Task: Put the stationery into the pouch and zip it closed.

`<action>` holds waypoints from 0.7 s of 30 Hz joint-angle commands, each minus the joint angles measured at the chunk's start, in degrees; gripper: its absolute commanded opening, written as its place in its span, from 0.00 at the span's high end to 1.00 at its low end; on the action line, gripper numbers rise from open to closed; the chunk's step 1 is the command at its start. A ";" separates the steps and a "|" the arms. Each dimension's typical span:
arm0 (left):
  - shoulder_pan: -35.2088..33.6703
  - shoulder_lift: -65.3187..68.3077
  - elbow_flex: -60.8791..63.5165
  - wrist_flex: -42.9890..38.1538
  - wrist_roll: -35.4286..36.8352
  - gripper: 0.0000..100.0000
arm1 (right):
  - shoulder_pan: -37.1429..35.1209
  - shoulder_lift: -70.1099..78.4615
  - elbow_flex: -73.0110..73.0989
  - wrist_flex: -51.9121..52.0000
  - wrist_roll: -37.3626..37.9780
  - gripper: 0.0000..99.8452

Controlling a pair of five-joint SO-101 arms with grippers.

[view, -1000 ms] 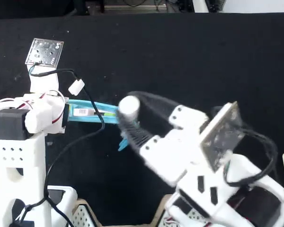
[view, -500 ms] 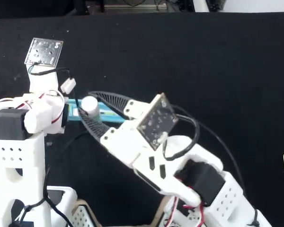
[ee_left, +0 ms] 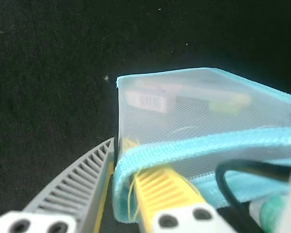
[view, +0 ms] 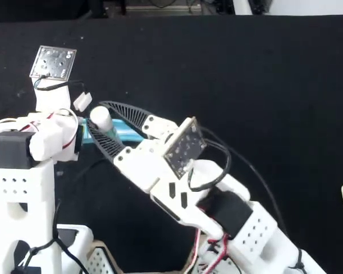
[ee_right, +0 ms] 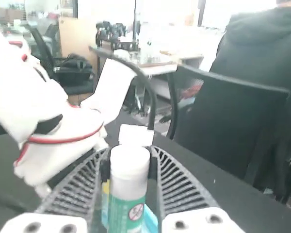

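Teal mesh, zippered: one pouch [ee_left: 194, 111]. Location: left-centre of the high view, a teal strip [view: 117, 130] against the black table [view: 246, 74], just beside the left arm and partly covered by the right arm's fingers. Whether it rests on the table or is slightly raised cannot be told. Condition: zip open, with the mouth gaping at the bottom of the left wrist view. Contents seen through the mesh: a white labelled item [ee_left: 150, 99] and a pale yellow item [ee_left: 228, 104], kinds not identifiable.

Holder of pouch: left gripper [ee_left: 119, 145]. Its fingers pinch the pouch wall at the mouth, the yellow finger inside the opening and the grey finger outside. Judged purpose: to keep the mouth open and steady the pouch against a push from the incoming item.

Item in transit: one glue stick [ee_right: 128, 182], white cap, green body. It is held upright by the right gripper [ee_right: 128, 155], fingers closed on either side of it, cap up. In the high view the cap [view: 101, 119] sits at left-centre, over the end of the pouch nearest the left arm. Judged purpose of hold: bottom-first alignment with the opening, so the stick can slide in along the pouch's length.

Status, as judged: glue stick at the mouth, not yet released inside; zip not yet drawn.
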 commanded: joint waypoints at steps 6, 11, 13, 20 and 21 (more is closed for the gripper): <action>0.22 0.00 0.31 -0.44 0.35 0.97 | 1.14 -4.44 -2.95 -2.55 -0.44 0.99; 0.22 0.00 0.31 -0.44 0.35 0.97 | 1.49 -4.97 1.63 -3.16 -0.44 0.99; 0.22 0.00 0.31 -0.44 0.35 0.97 | 1.49 -4.97 4.00 -5.36 -0.44 0.99; 0.22 0.00 0.31 -0.44 0.35 0.97 | 2.64 -5.05 9.54 -11.43 -0.18 0.99; 0.22 0.00 0.31 -0.44 0.35 0.97 | 3.43 -5.05 9.98 -11.43 -0.26 0.99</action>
